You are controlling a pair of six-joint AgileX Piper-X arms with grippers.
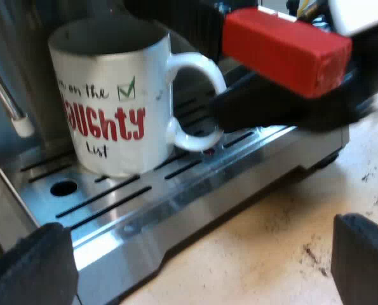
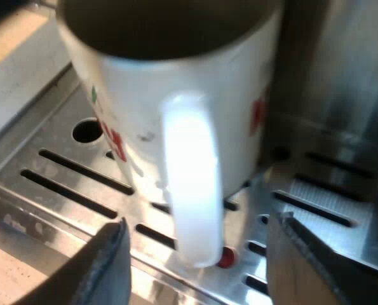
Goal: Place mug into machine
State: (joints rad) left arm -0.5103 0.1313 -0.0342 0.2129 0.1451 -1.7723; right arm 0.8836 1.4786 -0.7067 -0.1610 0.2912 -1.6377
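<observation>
Right wrist view: the right gripper (image 2: 201, 223) is held wide open, and the loop handle (image 2: 192, 178) of the white mug (image 2: 239, 95) is framed between its fingers (image 2: 112, 267); whether it is touched cannot be told. The mug is stood upright on the slotted drip tray (image 2: 61, 184) of the espresso machine (image 2: 341, 76). In the left wrist view the left gripper (image 1: 204, 225) is spread wide and empty, just off the tray's edge, over the table (image 1: 271, 254). A red end (image 1: 284, 47) of the holder's handle is seen above the loop handle.
</observation>
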